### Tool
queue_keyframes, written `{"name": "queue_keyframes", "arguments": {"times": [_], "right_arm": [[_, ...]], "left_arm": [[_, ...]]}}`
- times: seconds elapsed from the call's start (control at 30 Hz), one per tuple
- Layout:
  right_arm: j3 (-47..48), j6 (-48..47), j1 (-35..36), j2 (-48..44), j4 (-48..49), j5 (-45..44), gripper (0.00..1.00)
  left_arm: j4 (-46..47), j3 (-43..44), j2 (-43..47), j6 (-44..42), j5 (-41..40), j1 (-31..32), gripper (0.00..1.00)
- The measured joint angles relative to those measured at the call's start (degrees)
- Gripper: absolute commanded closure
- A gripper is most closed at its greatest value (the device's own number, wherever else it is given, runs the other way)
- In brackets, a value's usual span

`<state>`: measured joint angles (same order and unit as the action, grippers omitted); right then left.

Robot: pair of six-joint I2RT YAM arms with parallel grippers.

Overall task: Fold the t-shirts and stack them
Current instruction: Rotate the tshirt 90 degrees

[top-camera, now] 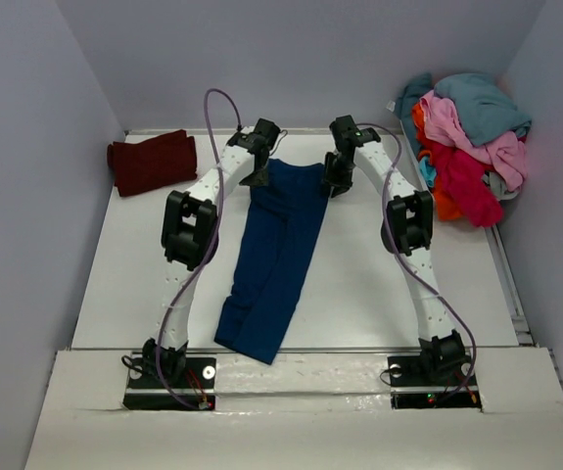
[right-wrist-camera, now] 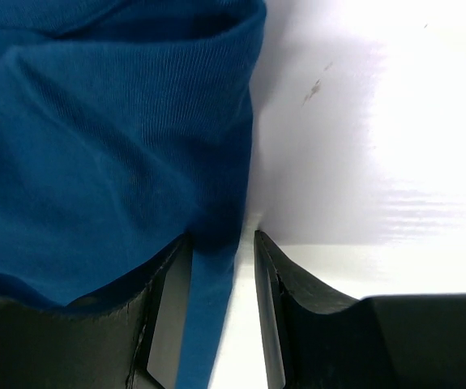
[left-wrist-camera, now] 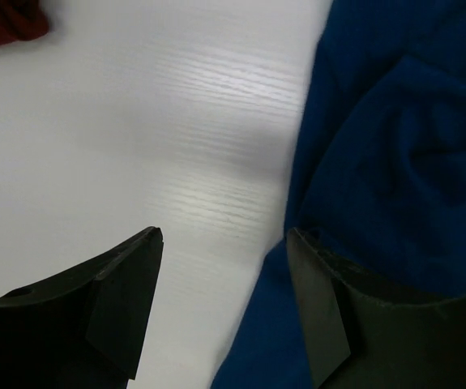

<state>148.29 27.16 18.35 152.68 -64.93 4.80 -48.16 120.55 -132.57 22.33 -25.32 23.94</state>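
White tabletop (top-camera: 359, 294) carries the long navy blue cloth t-shirt (top-camera: 271, 264), folded into a strip at centre. My left tool (left-wrist-camera: 224, 243) stands spread at its far corner. My right tool (right-wrist-camera: 221, 235), narrowly parted, straddles the opposite hem, I'd say to square that end.

Navy t-shirt (top-camera: 273, 259) lies lengthwise, maroon one (top-camera: 152, 162) folded, others (top-camera: 467, 142) heaped.

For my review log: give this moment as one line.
left hand: open at navy blue cloth t-shirt edge | right hand: part-open astride opposite edge | folded maroon t-shirt: far left | colourful t-shirt heap: far right
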Motion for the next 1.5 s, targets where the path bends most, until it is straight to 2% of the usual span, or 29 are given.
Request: {"name": "queue_keyframes", "arguments": {"times": [0.17,0.63,0.9,1.07,1.17,1.33,1.5], "right_arm": [[-0.35,-0.42,-0.07,-0.09,1.11,-0.26,0.57],[-14.25,-2.16,1.11,-9.57,2.27,-2.69,0.57],[-11.85,-2.54,4.31,-11.78,1.84,-2.47,0.57],[-11.1,-1.86,6.71,-11.78,1.95,-0.83,0.62],[-14.03,-1.22,8.02,-12.35,2.82,-0.11,0.67],[-23.21,-0.2,9.99,-13.38,4.37,1.22,0.7],[-24.65,0.11,10.45,-13.38,4.96,1.27,0.71]], "left_arm": [[0.74,4.57,-1.95,-0.61,-0.02,2.6,0.25],[2.82,6.75,-9.4,-3.39,4.04,1.62,0.25],[3.13,7.02,-9.49,-3.85,4.35,1.62,0.25],[3.45,6.54,-9.49,-3.82,3.76,1.62,0.25],[3.58,6.43,-9.49,-3.85,3.23,1.68,0.25],[4.04,5.81,-9.31,-3.82,2.6,1.84,0.25],[5.14,4.31,-8.55,-3.69,2.54,1.84,0.26]]}}
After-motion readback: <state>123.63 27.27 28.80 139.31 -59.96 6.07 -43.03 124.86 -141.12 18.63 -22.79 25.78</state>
